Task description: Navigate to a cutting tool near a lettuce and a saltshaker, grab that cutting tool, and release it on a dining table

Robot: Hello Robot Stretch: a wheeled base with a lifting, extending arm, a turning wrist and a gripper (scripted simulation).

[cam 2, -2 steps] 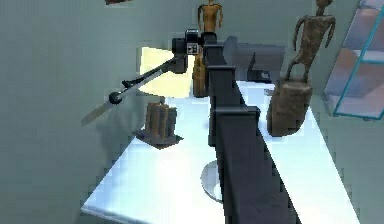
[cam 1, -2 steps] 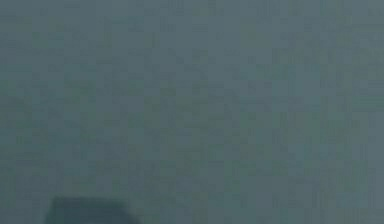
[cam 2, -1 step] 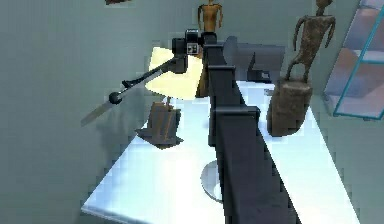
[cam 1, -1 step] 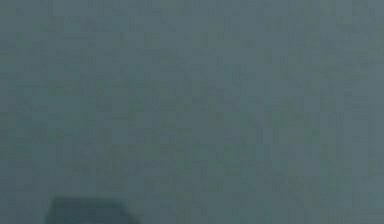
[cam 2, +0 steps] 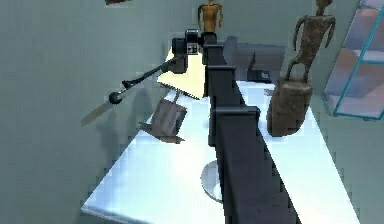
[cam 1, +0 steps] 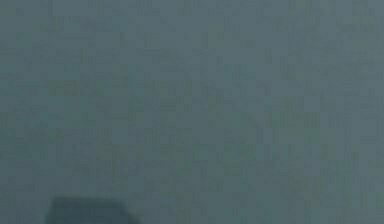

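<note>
**Knife [cam 2: 122, 94], dark-handled and grey-bladed, hangs from the end effector [cam 2: 175, 62] at the desk's edge**

The end effector is grasping the knife. The tool slants down and away from its fingers toward the arm side view's left, blade end lowest and clear of every surface. From this angle the blade seems to hang past the rim of the white-topped desk [cam 2: 140, 175] rather than over it, though that is hard to tell.

The step in hand looks like the release. To do it well, the knife should first come over bare top on the near side of the end effector, and the long dark arm [cam 2: 240, 140] should lower so the blade has only a short way to drop.

A pale beige sheet-like thing [cam 2: 188, 82] lies just below the end effector. A small tilted brown block [cam 2: 166, 118] sits a little nearer than that. The tall carved wooden figure [cam 2: 298, 75] stands well off across the arm. The bare patch beside the brown block looks safest.
</note>
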